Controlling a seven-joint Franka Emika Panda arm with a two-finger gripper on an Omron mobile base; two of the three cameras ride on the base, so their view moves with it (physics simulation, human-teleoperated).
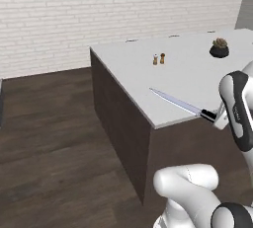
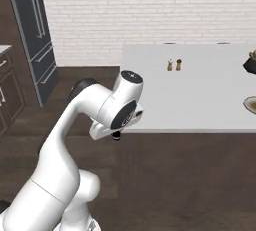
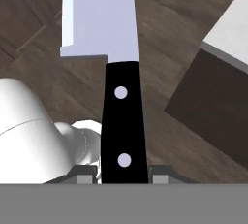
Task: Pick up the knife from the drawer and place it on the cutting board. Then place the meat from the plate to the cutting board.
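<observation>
The gripper [image 3: 124, 172] is closed tight on the black handle of the knife [image 1: 180, 103]. The knife is up in the air, its long blade pointing out over the near edge of the grey tabletop [image 1: 197, 69]

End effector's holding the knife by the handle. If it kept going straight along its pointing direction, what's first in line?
Probably the dark wood floor. In the hand view the end effector, shut on the knife, looks past the blade at floorboards; the counter sits off to one side. Depth is unclear, so treat this as a guess.
</observation>
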